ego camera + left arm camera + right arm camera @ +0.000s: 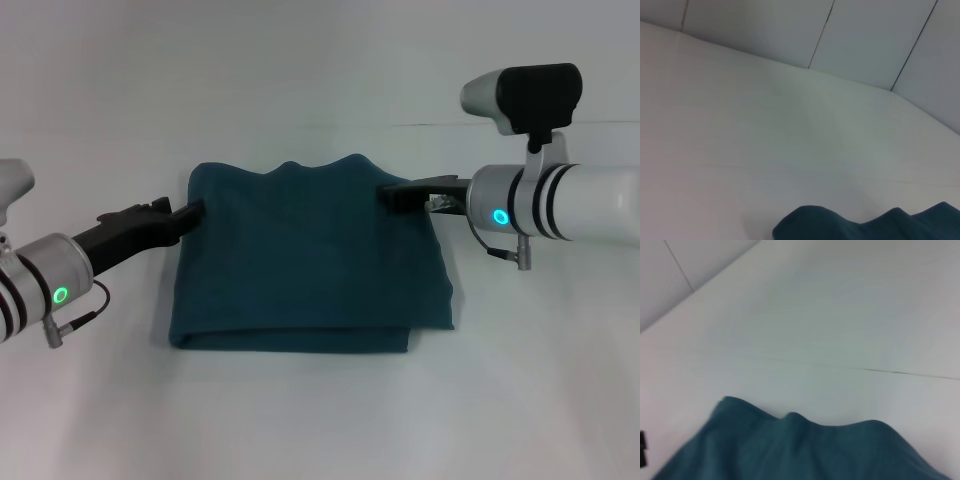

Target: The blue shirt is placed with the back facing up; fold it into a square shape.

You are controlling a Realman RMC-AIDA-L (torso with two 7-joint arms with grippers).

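Shirt [305,265], near-square; final fold: left gripper [193,212] at 9 o'clock, right gripper [392,196] at 2, only the right apparently clamping a far corner; next, release judged.

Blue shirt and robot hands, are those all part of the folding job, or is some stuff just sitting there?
Part of the job:
blue shirt, already folded over
left gripper at its far left corner
right gripper at its far right corner

Just there:
white table

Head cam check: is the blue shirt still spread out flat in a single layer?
No. The blue shirt is folded into a stacked, roughly square bundle, with layered edges showing along its near side on the table.
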